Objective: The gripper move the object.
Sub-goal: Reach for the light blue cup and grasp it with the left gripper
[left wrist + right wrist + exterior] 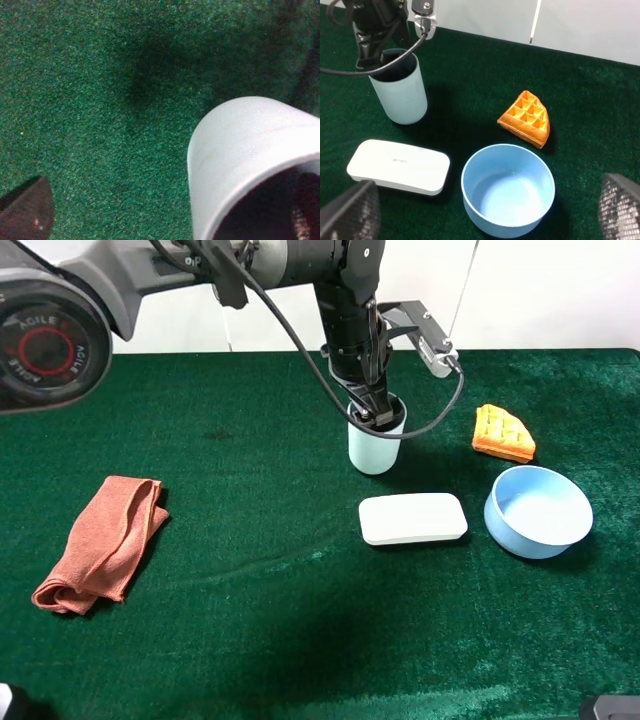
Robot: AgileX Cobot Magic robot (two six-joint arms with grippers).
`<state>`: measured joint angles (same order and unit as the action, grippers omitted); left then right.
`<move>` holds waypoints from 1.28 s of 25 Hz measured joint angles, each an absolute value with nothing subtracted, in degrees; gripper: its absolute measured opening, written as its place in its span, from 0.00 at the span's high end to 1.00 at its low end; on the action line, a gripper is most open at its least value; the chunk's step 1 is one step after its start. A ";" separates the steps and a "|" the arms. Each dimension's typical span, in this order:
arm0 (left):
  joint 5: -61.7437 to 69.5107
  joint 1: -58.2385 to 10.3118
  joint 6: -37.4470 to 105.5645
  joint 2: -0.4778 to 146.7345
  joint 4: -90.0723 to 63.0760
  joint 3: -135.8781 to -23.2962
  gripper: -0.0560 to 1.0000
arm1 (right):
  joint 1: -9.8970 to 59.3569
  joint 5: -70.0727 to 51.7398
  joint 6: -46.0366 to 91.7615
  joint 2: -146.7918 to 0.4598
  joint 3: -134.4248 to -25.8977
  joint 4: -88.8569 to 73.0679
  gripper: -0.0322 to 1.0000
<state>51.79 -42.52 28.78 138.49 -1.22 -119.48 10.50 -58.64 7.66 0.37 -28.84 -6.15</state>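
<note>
Green felt [250,570] holds the cup [376,450]; the wrist view shows the left hand [165,212] wide astride its wall.

black arm links [345,300]; grey joint cap [45,345], red ring, white "agile" lettering; looping black cables [290,333]; silver-grey bracket [428,338]; dark cross-hatched finger pads [619,207].

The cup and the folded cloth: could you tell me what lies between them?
Only bare green tabletop separates cup and cloth, in the exterior high view.

Bright even light, blurry left-wrist close-up
</note>
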 joint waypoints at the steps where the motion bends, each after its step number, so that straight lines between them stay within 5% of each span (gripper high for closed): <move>1: 51.79 -42.52 28.78 138.49 -1.22 -119.48 0.14 | 10.50 -58.64 7.66 0.37 -28.84 -6.15 0.33; 20: 52.17 -42.52 28.78 138.49 -2.95 -119.48 0.88 | 10.50 -58.64 7.66 0.37 -28.84 -6.15 0.33; 32: 52.56 -42.52 28.78 138.26 -3.52 -119.48 0.90 | 10.50 -58.64 7.66 0.37 -28.84 -6.15 0.33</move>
<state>52.56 -42.52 28.78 138.26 -3.52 -119.48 10.50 -58.64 7.66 0.37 -28.84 -6.15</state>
